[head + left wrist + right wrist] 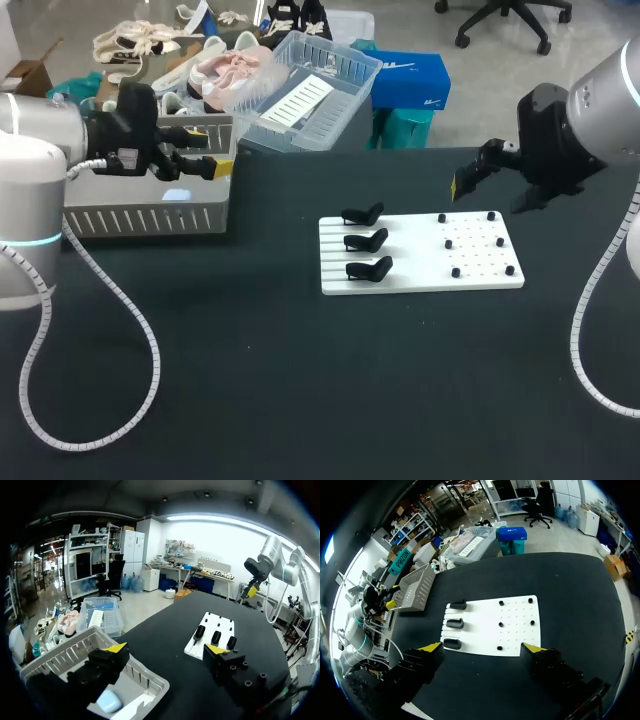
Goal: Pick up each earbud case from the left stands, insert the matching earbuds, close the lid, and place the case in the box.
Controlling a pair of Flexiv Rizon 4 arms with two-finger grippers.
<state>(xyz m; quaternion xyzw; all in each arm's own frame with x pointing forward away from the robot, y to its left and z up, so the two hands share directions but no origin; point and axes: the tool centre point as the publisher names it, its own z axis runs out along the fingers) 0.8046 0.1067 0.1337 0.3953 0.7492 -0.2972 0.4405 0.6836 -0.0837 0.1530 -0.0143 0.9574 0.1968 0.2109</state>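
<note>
Left gripper (166,650) open, empty, over the box (142,674), a grey slatted plastic basket. Pale blue case (110,700) lies inside, under the fingers. Right gripper (481,647) open, empty, above the white board (515,630). Case looks light, hard, glossy and pebble-round, probably slippery; best pinched gently across its flat faces. Three matte black stands (366,240) bare. Black knobs (448,243) too small to tell.

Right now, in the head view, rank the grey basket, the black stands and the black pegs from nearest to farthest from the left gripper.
1. Grey basket: just beneath the left gripper, at the table's left.
2. Black stands: on the left half of the white board.
3. Black pegs: on the board's right half, farthest.
</note>
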